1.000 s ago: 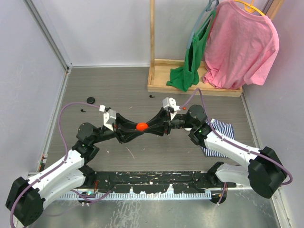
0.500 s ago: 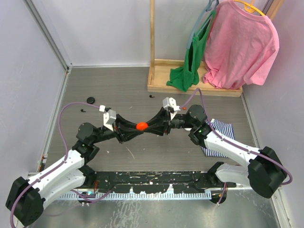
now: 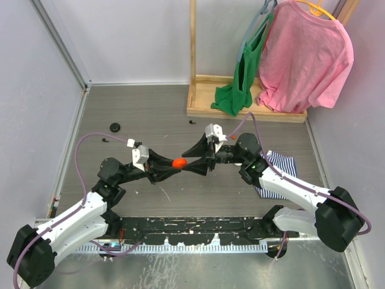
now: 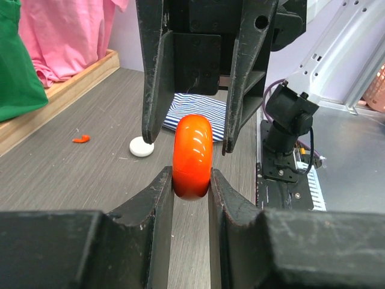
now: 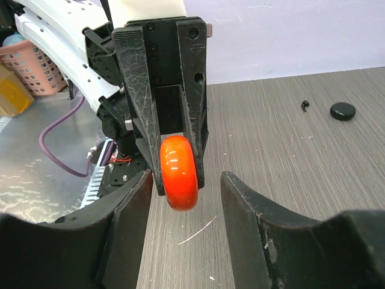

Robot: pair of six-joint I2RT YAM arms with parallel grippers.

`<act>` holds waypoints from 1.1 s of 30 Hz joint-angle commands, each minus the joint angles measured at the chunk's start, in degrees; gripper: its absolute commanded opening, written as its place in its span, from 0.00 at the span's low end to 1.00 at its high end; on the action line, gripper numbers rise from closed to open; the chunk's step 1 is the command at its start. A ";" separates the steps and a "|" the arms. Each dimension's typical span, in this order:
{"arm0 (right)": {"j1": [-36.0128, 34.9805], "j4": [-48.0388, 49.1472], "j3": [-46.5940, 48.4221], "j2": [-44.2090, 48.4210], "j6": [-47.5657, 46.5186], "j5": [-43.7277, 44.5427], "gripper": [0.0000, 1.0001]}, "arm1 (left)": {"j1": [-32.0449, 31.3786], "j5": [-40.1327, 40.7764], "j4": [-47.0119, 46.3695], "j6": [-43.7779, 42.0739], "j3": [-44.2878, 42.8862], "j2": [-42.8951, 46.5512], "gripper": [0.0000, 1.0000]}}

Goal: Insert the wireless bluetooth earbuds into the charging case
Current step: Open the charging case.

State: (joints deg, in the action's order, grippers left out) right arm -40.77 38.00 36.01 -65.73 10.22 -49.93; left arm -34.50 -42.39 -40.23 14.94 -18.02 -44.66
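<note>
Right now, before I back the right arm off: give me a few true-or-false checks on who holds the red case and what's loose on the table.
1. The left gripper is shut on the red case. True.
2. The right gripper is clamped on it too. False: its jaws stand open on either side, clear of the case.
3. A black disc lies on the table. True.
4. The striped cloth is held in the right gripper. False: it lies on the table.
5. A small red piece lies loose on the table. True.
</note>
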 commanded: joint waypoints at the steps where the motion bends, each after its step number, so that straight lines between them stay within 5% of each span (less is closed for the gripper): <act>1: -0.39 1.62 2.21 0.31 -0.72 1.56 0.55 | -0.36 -1.62 -4.30 -2.36 -0.26 -0.08 0.00; 33: -0.42 -12.15 7.57 2.30 -6.37 13.49 0.58 | -1.68 -2.01 -0.74 -7.88 1.21 0.77 0.00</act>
State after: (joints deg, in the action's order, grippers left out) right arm -41.39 25.85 40.27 -64.23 5.19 -40.73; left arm -35.51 -43.13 -38.72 8.27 -16.84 -44.77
